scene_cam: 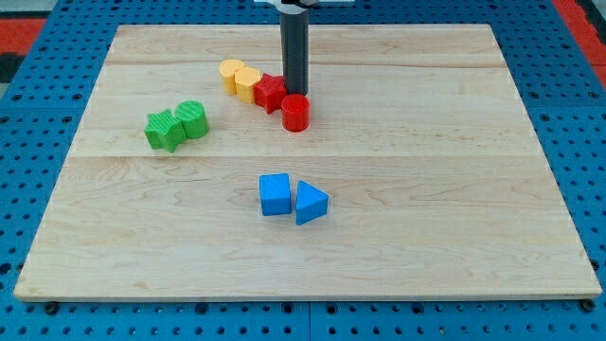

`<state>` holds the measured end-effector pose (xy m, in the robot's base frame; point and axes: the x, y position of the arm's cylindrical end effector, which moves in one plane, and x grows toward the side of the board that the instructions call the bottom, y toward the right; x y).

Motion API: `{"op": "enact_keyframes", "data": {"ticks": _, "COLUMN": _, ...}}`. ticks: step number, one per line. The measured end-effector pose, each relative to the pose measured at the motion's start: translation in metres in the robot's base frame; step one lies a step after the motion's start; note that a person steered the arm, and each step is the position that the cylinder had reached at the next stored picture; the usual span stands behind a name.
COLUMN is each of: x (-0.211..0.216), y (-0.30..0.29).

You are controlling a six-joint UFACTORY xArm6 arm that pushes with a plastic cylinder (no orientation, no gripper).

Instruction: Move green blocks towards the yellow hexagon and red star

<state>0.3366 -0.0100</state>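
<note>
So the wooden tabletop (pixel 454 237) sits on a blue pegboard (pixel 57 57), and I'm using the red star (pixel 270 92) as my reference for everything.

Closest to the view's bottom, below the star and a touch to the view's right of it, there's a blue cube (pixel 276 194) with a blue triangular block (pixel 310 202) right beside it on the view's right, pretty much touching.

Further up, well off to the view's left of the star and a bit lower, are the two green blocks: a green star (pixel 165 130) and a green cylinder (pixel 191 119), pressed together, cylinder on the side nearer the red star. They're clearly apart from the red and yellow bunch.

Just below-right of the red star, touching it or near enough, is a red cylinder (pixel 295 112). On the star's view-left side sits the yellow hexagon (pixel 248 83), touching it, then a yellow heart (pixel 232 75) beyond that, slightly higher.

There's no hand on this rig, just the dark rod, so nothing is held. My tip (pixel 295 92) comes down right against the red star's view-right side, just above the red cylinder, well away from the green pair.
</note>
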Motion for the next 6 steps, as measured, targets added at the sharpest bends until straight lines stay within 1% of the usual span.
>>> {"op": "enact_keyframes", "data": {"ticks": 1, "x": 0.002, "y": 0.021}}
{"op": "enact_keyframes", "data": {"ticks": 2, "x": 0.006, "y": 0.074}}
{"op": "enact_keyframes", "data": {"ticks": 3, "x": 0.043, "y": 0.123}}
{"op": "enact_keyframes", "data": {"ticks": 4, "x": 0.088, "y": 0.113}}
{"op": "enact_keyframes", "data": {"ticks": 5, "x": 0.113, "y": 0.074}}
{"op": "enact_keyframes", "data": {"ticks": 6, "x": 0.121, "y": 0.023}}
